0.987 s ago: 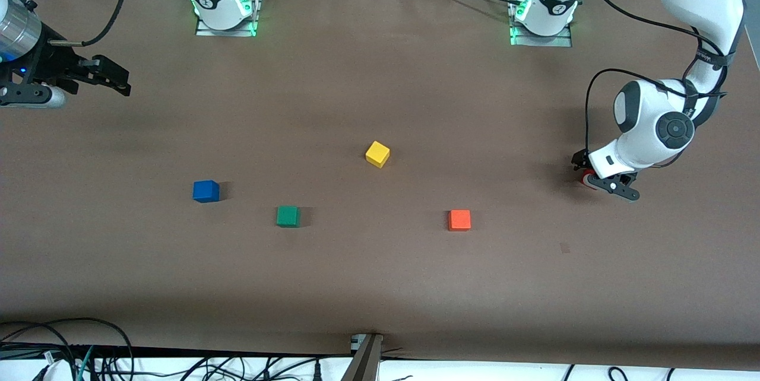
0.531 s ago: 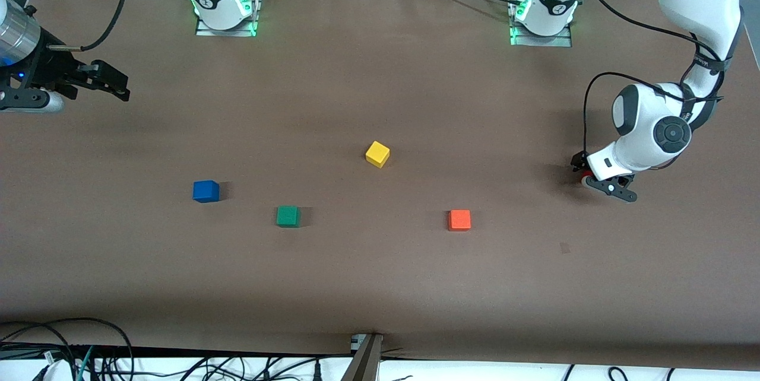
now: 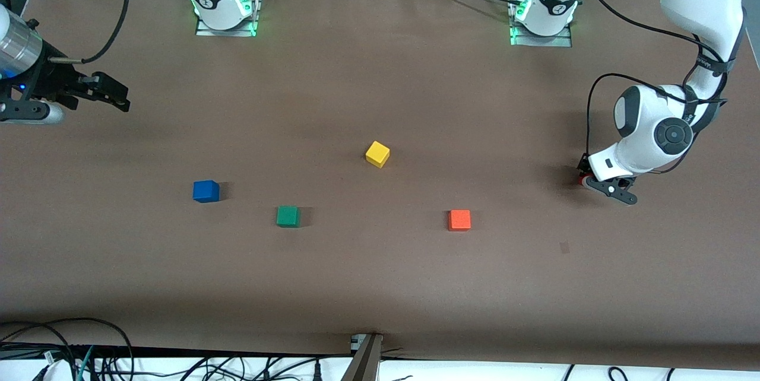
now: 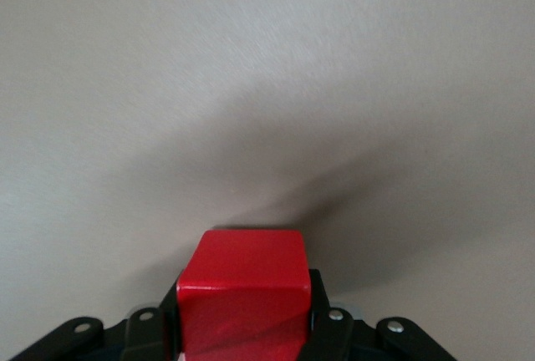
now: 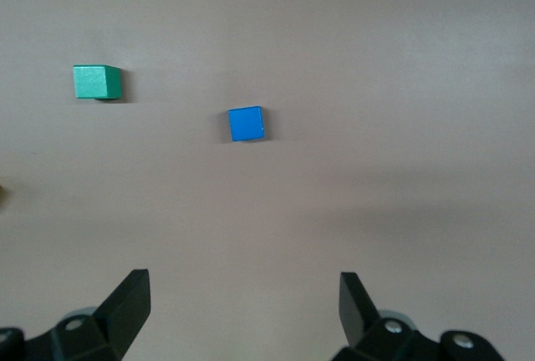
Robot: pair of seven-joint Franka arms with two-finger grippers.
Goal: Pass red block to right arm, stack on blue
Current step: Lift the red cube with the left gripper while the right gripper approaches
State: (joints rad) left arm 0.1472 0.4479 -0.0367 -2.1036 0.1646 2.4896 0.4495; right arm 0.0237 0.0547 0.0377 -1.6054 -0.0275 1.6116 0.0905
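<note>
The red block point(image 4: 242, 290) sits between the fingers of my left gripper point(image 4: 242, 315), which are closed against its two sides. In the front view only a sliver of the red block point(image 3: 585, 181) shows under the left gripper point(image 3: 595, 184), low at the table near the left arm's end. The blue block point(image 3: 206, 191) lies on the table toward the right arm's end; it also shows in the right wrist view point(image 5: 247, 124). My right gripper point(image 3: 122, 97) hangs open and empty above the table's right-arm end, its fingers point(image 5: 129, 307) wide apart.
A green cube point(image 3: 288, 216) lies beside the blue block, slightly nearer the camera, and shows in the right wrist view point(image 5: 97, 82). A yellow cube point(image 3: 377, 154) sits mid-table. An orange cube point(image 3: 459, 219) lies between the green cube and the left gripper.
The left gripper has shifted slightly over the red block, staying low at the table. The right gripper has drifted a little, lower in the front view. The cubes have not moved.
</note>
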